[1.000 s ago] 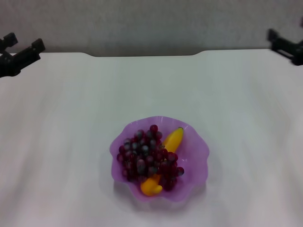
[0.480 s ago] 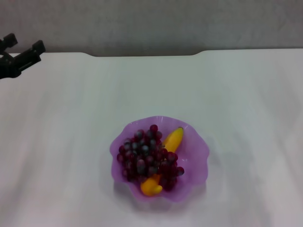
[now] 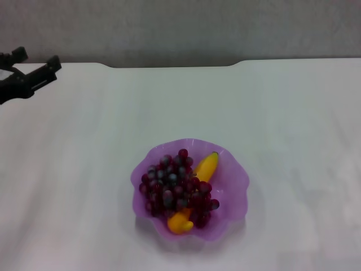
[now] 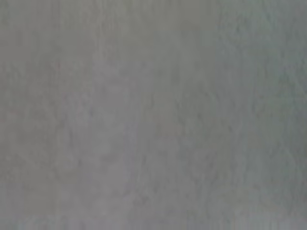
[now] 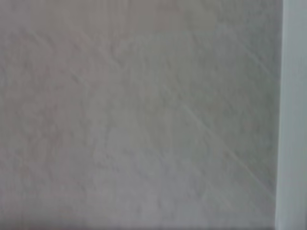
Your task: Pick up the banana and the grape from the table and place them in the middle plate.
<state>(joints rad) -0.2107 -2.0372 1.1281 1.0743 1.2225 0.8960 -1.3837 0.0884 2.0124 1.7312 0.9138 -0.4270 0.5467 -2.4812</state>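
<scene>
Well clear of the left gripper point(image 3: 39, 72), whose fingers stand apart, the banana point(image 3: 206, 167) and grape point(image 3: 175, 186) lie in the middle plate point(image 3: 234, 175); the right gripper has withdrawn from view, so the task looks finished.

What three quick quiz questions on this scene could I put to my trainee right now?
1. True or false: the banana lies on the bare table beside the purple plate.
2. Which lies on top in the plate? A) the grape bunch B) the banana C) neither, they lie apart.
3. Fill in: the only tool in the head view is the ____ tool, at the table's far left edge.

Key:
1. False. The banana is in the plate.
2. A. The grapes cover the banana's middle; only its two ends show.
3. Left. The right tool is out of view.
</scene>
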